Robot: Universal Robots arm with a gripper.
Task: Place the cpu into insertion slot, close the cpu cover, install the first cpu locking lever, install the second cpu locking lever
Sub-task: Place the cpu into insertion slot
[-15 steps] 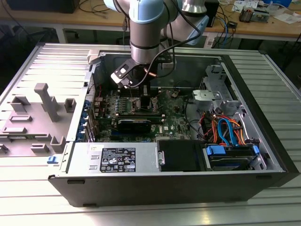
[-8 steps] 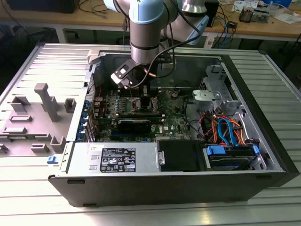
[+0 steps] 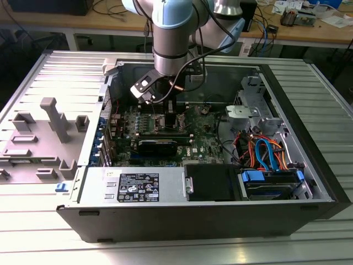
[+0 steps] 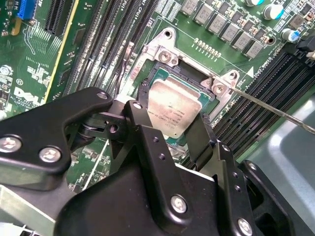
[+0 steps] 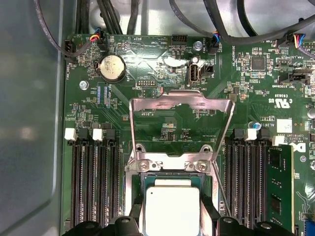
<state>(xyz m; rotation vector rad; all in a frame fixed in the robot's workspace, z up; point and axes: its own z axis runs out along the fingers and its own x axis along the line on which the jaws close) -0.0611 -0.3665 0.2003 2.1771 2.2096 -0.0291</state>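
Gripper (image 4: 172,117) is down inside the pc case (image 3: 220,207). Its two black fingers (image 4: 142,105) are part open around opposite edges of the cpu (image 4: 174,101), so it's not clamped on the chip yet afaict. The chip is flat, metal top facing up, right over the slot (image 4: 170,73). It's square, so no real long axis, and its edges run parallel w/ the slot's rim. Can't tell if it's fully seated or a hair above.

In the first wrist view the cpu (image 5: 170,204) sits between the fingertips, w/ the slot (image 5: 170,176) just past it. The cover (image 5: 181,102) is flipped open, standing up from its hinge on the coin battery (image 5: 112,67) side. Green board shows thru its window. Memory slots (image 5: 93,182) run on both sides of the slot, and there's one memory stick (image 5: 279,187).

The second wrist view adds a thin metal lever (image 4: 275,109) sticking out from the slot's corner, unlatched.

The exterior view has the gripper (image 3: 160,102) low over the motherboard (image 3: 204,146), near the case's far wall.
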